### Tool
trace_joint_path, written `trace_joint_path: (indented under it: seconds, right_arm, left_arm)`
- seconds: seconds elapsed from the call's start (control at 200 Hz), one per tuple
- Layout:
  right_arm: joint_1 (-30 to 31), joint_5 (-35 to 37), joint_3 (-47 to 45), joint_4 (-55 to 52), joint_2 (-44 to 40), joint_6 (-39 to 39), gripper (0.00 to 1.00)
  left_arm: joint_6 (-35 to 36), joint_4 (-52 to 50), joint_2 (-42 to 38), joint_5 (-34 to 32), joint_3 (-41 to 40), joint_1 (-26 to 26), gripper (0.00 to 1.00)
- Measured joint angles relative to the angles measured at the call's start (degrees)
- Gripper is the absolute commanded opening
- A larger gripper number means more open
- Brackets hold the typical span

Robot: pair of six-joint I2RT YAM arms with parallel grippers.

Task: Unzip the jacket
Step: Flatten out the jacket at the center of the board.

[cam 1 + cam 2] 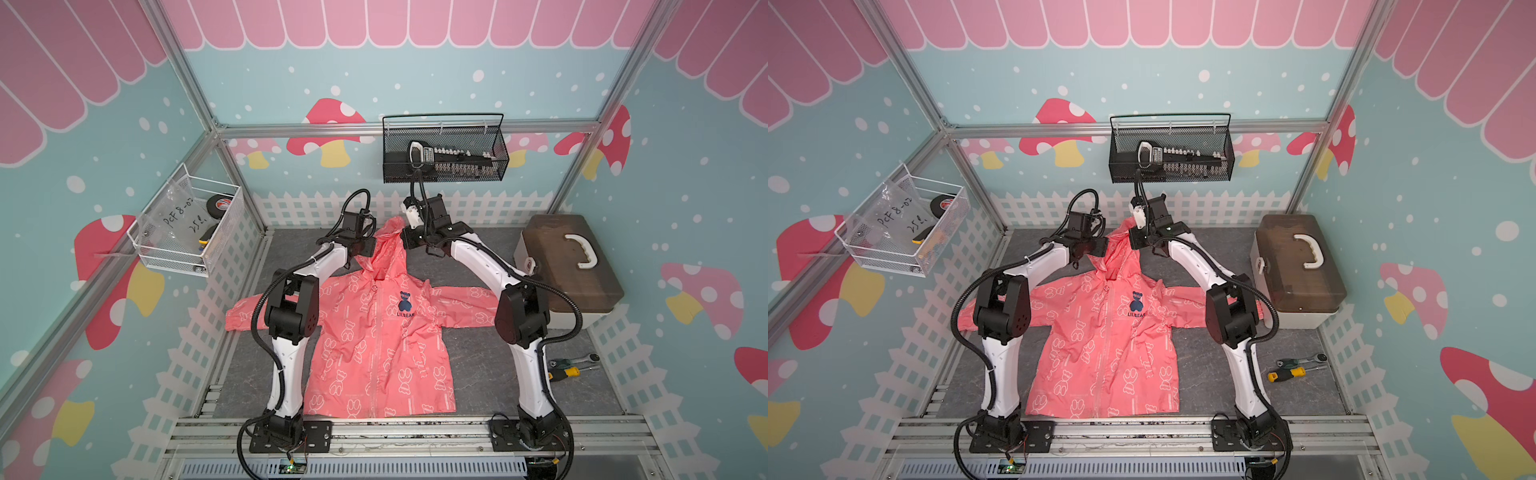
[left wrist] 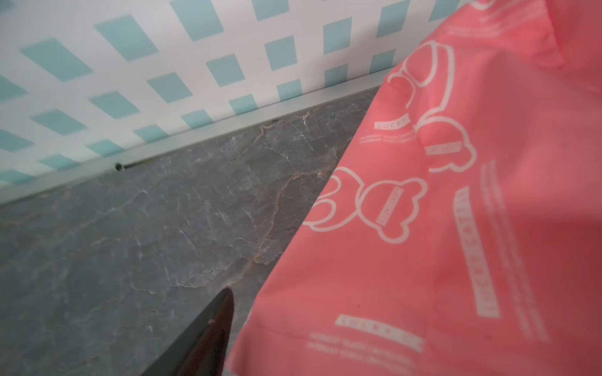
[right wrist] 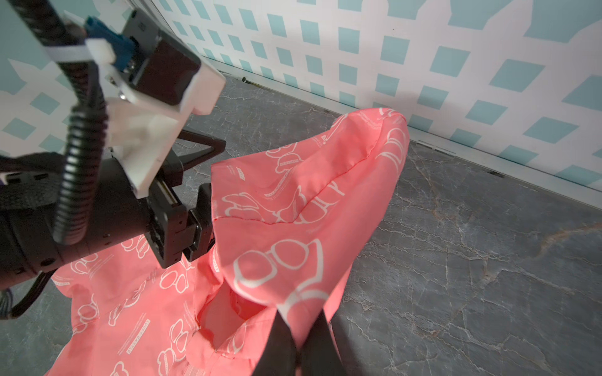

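The coral-pink jacket point(image 1: 374, 353) point(image 1: 1100, 353) lies flat on the grey table, front up. Its zipper is closed, with the ring pull point(image 1: 375, 289) point(image 1: 1106, 287) at the collar. Both grippers are at the hood point(image 3: 309, 182), which is lifted off the table. My right gripper point(image 3: 301, 338) point(image 1: 409, 241) is shut on a fold of hood fabric. My left gripper point(image 3: 211, 175) point(image 1: 368, 249) stands open at the opposite hood edge. In the left wrist view one finger point(image 2: 211, 325) shows over the table, and the jacket cloth point(image 2: 423, 260) hides the other.
A brown toolbox point(image 1: 569, 266) stands at the right of the table, with screwdrivers point(image 1: 569, 368) in front of it. A black mesh basket point(image 1: 444, 149) hangs on the back wall and a white wire basket point(image 1: 187, 224) on the left wall. The fence-print back wall point(image 3: 423, 65) is close behind the hood.
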Motion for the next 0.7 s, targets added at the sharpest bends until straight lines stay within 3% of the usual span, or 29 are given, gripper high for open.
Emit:
trace_joint_path:
  seconds: [0.04, 0.14, 0.36, 0.535, 0.7]
  right_arm:
    - [0.0, -0.1, -0.1, 0.0, -0.1, 0.0, 0.00]
    - [0.0, -0.1, -1.2, 0.0, -0.6, -0.2, 0.00]
    - [0.1, 0.6, -4.7, 1.4, -0.8, -0.4, 0.00]
    - [0.3, 1.3, -7.7, 4.8, -0.8, 0.0, 0.00]
    - [0.7, 2.2, -9.2, 7.0, -0.9, 0.5, 0.00]
  left_arm:
    - [-0.9, -0.3, 0.0, 0.0, 0.1, 0.2, 0.18]
    - [-3.2, -0.2, 0.0, -1.2, 0.1, 1.0, 0.08]
    - [-5.2, 5.3, -6.8, -5.6, -4.8, 1.6, 0.03]
    - [-2.9, 9.4, -12.9, -7.3, -5.3, 0.0, 0.04]
    - [-0.2, 9.8, -13.3, -9.5, -5.1, -0.9, 0.07]
